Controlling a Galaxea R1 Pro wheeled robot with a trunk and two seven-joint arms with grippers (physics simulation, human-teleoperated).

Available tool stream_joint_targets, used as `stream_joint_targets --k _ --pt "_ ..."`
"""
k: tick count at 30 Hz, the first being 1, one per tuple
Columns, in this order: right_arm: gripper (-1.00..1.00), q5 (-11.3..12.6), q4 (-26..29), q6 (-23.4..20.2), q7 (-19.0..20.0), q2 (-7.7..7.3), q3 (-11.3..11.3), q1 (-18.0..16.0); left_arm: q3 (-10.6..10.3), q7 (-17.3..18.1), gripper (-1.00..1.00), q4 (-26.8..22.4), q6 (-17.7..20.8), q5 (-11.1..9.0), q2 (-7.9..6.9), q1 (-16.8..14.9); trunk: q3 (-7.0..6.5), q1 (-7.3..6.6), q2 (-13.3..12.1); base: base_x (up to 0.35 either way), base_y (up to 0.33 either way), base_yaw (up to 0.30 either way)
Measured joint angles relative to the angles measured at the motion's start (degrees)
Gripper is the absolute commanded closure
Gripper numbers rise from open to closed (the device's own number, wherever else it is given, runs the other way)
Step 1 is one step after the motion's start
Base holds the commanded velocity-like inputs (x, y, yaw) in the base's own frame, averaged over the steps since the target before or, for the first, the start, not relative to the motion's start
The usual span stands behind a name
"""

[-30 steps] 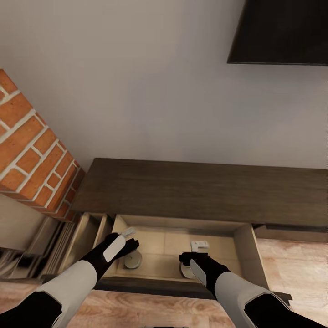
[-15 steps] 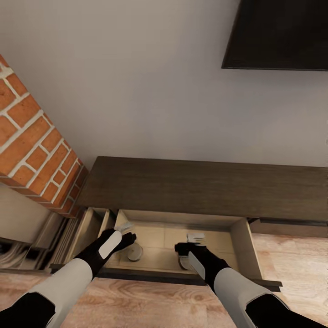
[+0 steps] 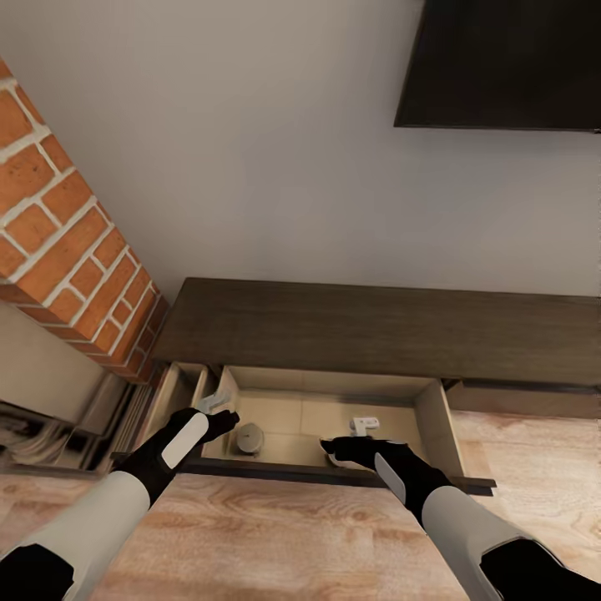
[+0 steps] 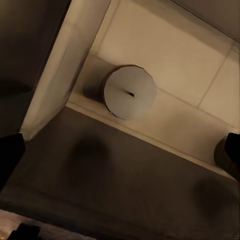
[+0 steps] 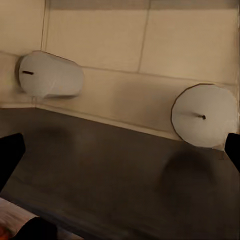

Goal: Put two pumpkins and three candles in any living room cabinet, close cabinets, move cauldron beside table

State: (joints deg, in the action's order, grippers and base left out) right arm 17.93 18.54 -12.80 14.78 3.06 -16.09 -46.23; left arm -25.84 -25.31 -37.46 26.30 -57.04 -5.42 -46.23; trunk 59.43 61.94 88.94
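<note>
The long dark brown cabinet [image 3: 376, 334] stands against the wall with one wide drawer [image 3: 434, 417] pulled out, its inside pale wood. Two pale stubby candles stand in it. One candle [image 3: 248, 437] [image 4: 130, 92] [image 5: 50, 75] is near the drawer's left end. The other candle [image 5: 204, 115] is further right, mostly hidden by my right hand in the head view. My left gripper [image 3: 215, 405] [image 4: 120, 155] hangs open above the drawer's left front corner. My right gripper [image 3: 361, 432] [image 5: 120, 155] is open over the drawer's dark front edge. Neither holds anything.
A narrow second drawer [image 3: 179, 392] stands open left of the wide one. A brick column [image 3: 67, 234] rises at the left, with stacked pale items [image 3: 50, 417] at its foot. A dark panel [image 3: 501, 63] hangs on the wall. Wood floor [image 3: 292, 534] lies in front.
The whole view has pulled back from the cabinet. Both grippers have drawn back from over the candles to the drawer's front edge. The candles stay in the drawer.
</note>
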Motion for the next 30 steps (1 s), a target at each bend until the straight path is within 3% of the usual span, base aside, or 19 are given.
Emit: stream_joint_targets --k 4,8,11,30 --pt "-1.00 0.03 0.07 -0.01 1.87 -0.92 0.01 0.00 0.00 0.07 -1.00 -0.14 -0.05 0.06 -0.02 0.05 -0.72 -0.88 -1.60 -0.311 0.000 0.000" --pt "-1.00 0.02 0.02 -0.01 8.03 -2.02 0.01 0.00 0.00 0.16 -1.00 -0.18 -0.10 0.01 -0.14 0.15 -1.44 -1.76 -3.21 -0.266 0.000 0.000" --pt "-1.00 -0.04 -0.06 -0.02 10.08 -2.26 -0.04 0.00 -0.02 0.17 -1.00 -0.24 -0.11 0.00 -0.22 0.17 -1.97 -2.42 -4.41 -0.215 0.000 0.000" --pt "-1.00 -0.38 -0.76 0.17 10.73 -2.02 -0.36 0.04 -0.40 0.10 -1.00 0.30 -0.07 0.20 0.36 0.26 -2.34 -2.86 -5.23 -0.016 0.000 0.000"
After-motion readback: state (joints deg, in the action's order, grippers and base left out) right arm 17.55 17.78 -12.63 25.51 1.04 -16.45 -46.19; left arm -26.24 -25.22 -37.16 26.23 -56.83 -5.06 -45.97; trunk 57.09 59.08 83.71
